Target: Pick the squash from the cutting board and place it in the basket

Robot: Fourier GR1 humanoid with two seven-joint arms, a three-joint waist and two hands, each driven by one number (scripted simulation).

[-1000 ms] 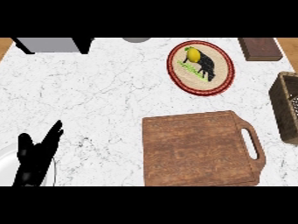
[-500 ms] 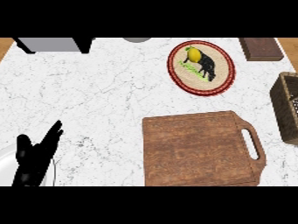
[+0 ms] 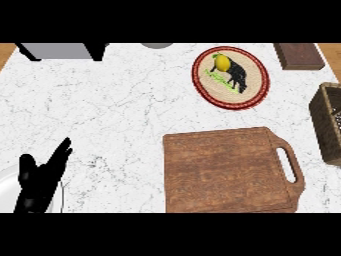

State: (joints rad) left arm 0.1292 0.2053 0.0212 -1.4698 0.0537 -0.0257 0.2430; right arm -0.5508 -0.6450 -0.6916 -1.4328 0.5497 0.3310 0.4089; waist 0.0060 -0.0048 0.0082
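No squash lay on the cutting board (image 3: 225, 170); its wooden top was bare, so the pick named in the task had already been made. The only yellow thing in view was a small yellow shape (image 3: 221, 62) on the round red-rimmed plate (image 3: 221, 91) at the far side of the counter (image 3: 114, 110), joined to a black form and a streak of green. Whether that was the squash or a pattern on the plate could not be told.

The left hand (image 3: 44, 175) rested near the lower left edge, fingers straight and pointing up, grasping nothing, well apart from board, plate and basket. The right hand did not show at all.

By my reading the task stood past its start, with the squash already picked off the board. The next move would call for putting the squash in the basket, most likely with the right hand, since the wicker basket (image 3: 324, 120) stood just beside the board's handle at the right.

The basket was cut off by the right edge, so its inside was mostly hidden. A grey box (image 3: 62, 50) and a dark brown block (image 3: 298, 55) at the far edge were also cut off.
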